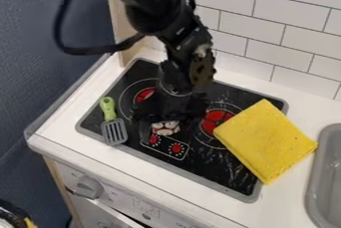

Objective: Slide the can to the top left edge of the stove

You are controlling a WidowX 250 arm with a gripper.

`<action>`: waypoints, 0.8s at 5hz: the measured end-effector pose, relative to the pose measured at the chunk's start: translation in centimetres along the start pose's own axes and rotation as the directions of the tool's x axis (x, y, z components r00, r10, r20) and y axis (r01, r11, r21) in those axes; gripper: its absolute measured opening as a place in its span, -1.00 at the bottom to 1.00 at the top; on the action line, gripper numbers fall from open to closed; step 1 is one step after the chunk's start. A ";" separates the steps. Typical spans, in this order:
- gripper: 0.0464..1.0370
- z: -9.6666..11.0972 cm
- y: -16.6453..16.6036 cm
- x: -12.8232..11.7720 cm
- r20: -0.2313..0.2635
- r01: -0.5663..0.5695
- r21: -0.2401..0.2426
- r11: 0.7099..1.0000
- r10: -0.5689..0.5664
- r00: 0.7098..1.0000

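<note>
Can (165, 130) right at the pincer's (169, 125) low end; whether it is pinched, I cannot tell

Its long axis is unclear; 1 spatula (114, 131) lies just left of the pincer, 1 red burner (144, 94) behind and left, 1 yellow cloth (265, 140) off right, and past that burner the stove's top left edge (126, 72), so the slide should go back and left, missing the spatula

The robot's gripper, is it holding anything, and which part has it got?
I can't tell for sure. The gripper is right at the can and hides part of it, so no grip shows clearly.
</note>
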State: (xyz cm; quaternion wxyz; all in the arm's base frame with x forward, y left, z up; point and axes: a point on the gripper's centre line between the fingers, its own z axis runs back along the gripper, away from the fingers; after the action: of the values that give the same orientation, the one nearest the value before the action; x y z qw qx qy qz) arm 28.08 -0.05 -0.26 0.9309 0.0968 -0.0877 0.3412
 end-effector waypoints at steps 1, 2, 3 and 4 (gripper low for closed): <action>0.92 -0.9 -0.8 0.9 -0.009 -0.036 -0.001 0.999 0.036 0.999; 0.92 -1.5 -1.8 1.8 -0.012 -0.069 0.002 0.998 0.069 0.998; 0.92 -1.9 -2.2 4.1 0.000 -0.155 0.013 0.988 0.155 0.988; 0.93 -2.3 -1.6 7.1 0.007 -0.285 0.019 0.958 0.284 0.959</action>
State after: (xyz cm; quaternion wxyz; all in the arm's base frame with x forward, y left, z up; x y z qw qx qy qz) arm 34.67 3.65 -1.05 0.8709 0.0931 -0.0993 0.4721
